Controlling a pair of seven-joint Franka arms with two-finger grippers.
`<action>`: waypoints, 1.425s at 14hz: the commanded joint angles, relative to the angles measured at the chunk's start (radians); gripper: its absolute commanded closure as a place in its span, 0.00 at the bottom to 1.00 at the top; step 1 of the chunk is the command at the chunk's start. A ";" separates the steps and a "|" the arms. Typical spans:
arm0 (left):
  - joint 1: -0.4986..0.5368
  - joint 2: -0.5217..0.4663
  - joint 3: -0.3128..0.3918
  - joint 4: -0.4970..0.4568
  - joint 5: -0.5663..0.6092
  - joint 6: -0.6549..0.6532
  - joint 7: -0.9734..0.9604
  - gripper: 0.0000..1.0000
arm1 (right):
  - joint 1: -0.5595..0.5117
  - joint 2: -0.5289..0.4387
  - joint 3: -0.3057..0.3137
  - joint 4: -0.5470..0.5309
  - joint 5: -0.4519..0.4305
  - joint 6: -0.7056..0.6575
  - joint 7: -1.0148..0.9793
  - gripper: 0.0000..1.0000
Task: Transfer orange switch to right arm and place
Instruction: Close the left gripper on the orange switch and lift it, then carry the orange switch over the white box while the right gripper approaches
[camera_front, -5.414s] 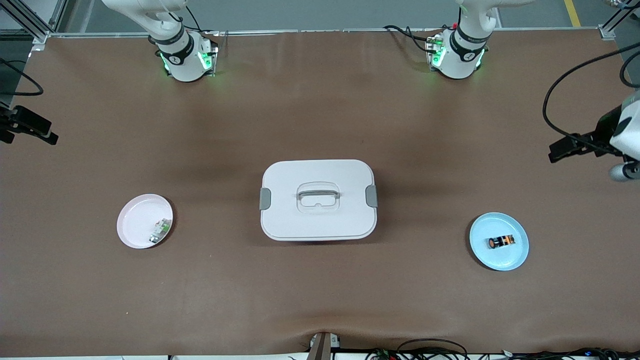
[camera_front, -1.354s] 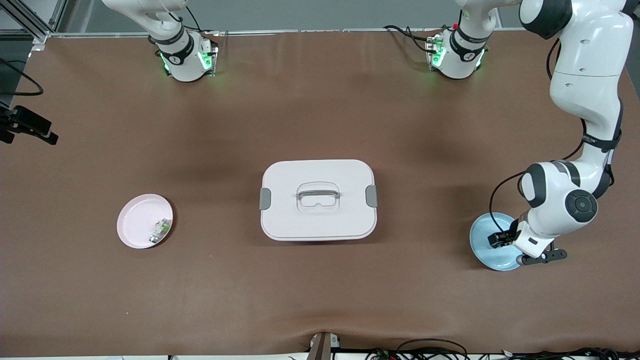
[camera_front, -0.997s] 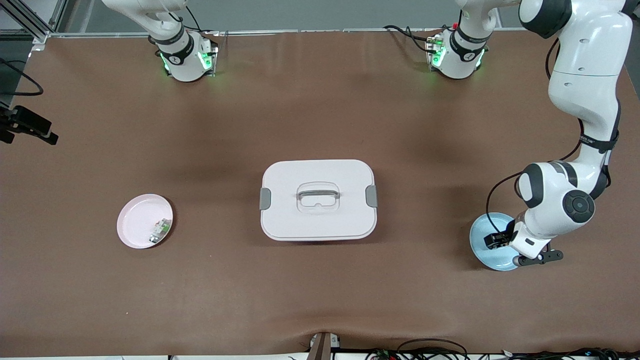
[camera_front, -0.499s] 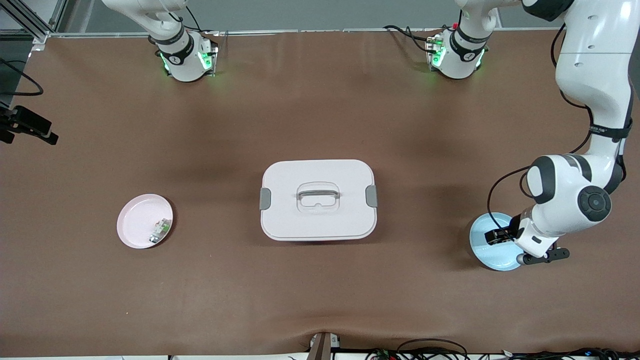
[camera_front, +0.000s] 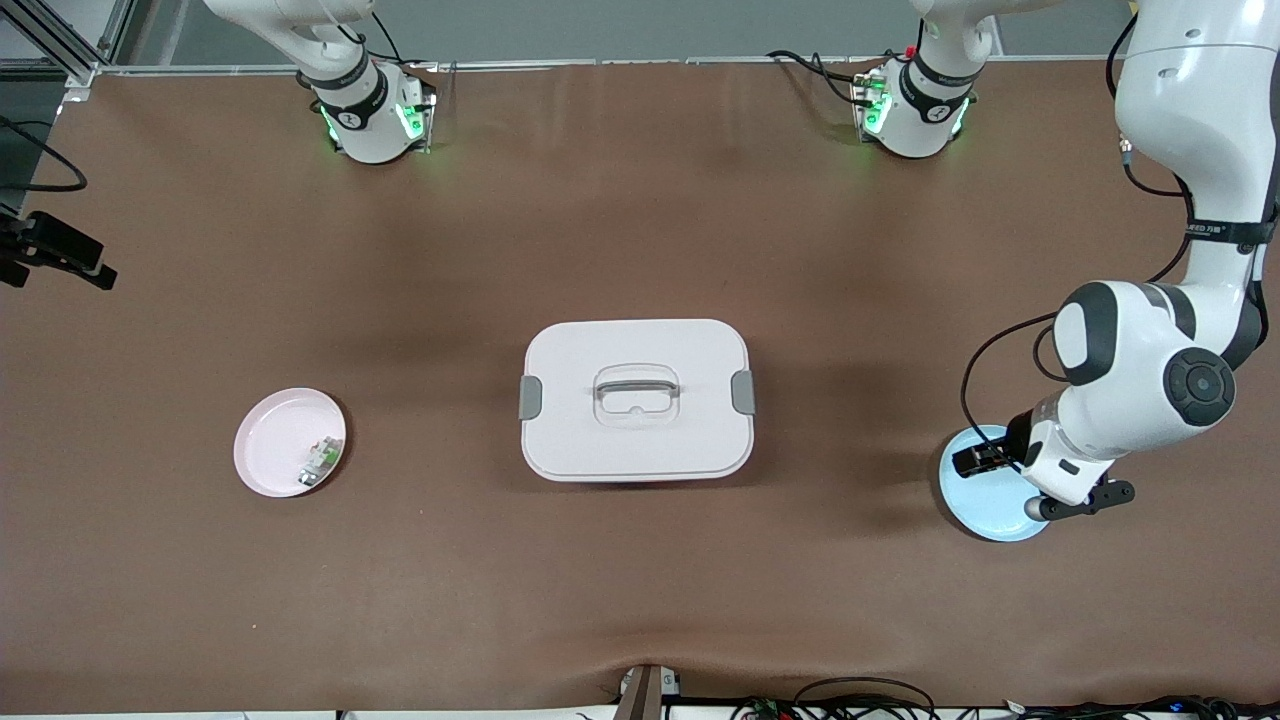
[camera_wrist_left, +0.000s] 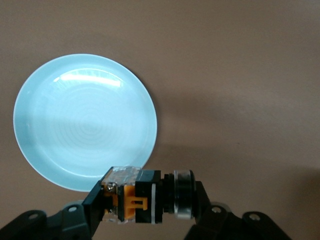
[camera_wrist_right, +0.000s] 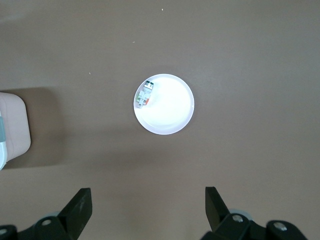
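Observation:
My left gripper (camera_front: 983, 460) is shut on the orange switch (camera_wrist_left: 131, 202), a stubby black part with orange and clear ends. It holds the switch endwise between its fingers, a little above the edge of the light blue plate (camera_front: 985, 505). In the left wrist view the blue plate (camera_wrist_left: 85, 120) is bare. My right gripper (camera_wrist_right: 148, 202) is open and empty, high over the table by the pink plate (camera_wrist_right: 170, 107). The right arm's hand is partly out of the front view; only its fingers show, at the left edge.
A white lidded box (camera_front: 636, 400) with a grey handle stands mid-table. The pink plate (camera_front: 275, 445), toward the right arm's end, holds a small white-and-green part (camera_front: 321, 461), which also shows in the right wrist view (camera_wrist_right: 145, 93). The black thing at the front view's left edge is my right gripper.
My left arm came down to the blue plate, shut on the orange switch and has lifted it off the plate, shifting a little toward the box. The right arm has not moved.

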 joint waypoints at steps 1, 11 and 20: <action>0.008 -0.044 -0.043 0.012 -0.015 -0.067 -0.075 1.00 | -0.010 0.009 0.012 0.021 0.000 -0.016 0.003 0.00; 0.008 -0.047 -0.256 0.104 -0.069 -0.127 -0.510 1.00 | 0.012 0.020 0.017 0.012 0.003 -0.018 0.015 0.00; -0.022 -0.036 -0.394 0.197 -0.257 -0.144 -0.866 1.00 | 0.096 0.019 0.018 -0.094 0.288 -0.019 0.058 0.00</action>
